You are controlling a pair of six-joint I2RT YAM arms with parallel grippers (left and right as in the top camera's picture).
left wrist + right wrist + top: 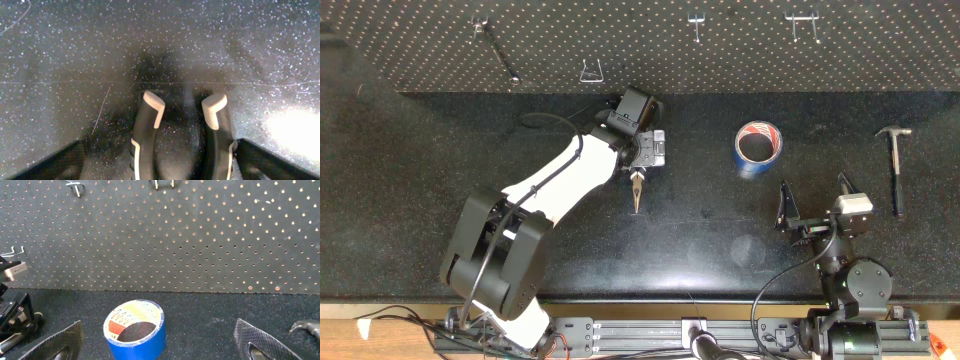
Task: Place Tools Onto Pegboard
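Straddling the pliers [146,135], left fingers [52,162] stand apart.

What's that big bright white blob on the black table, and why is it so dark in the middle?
Left wrist view: the blob is glare on the shiny table; the dark patch is shadow around the pliers. Right wrist view: no glare.

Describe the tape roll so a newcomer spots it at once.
On the black table in front of the pegboard, look right of centre, between the pliers and the hammer. The tape roll stands there alone: the only round thing, blue-sided with an open middle.
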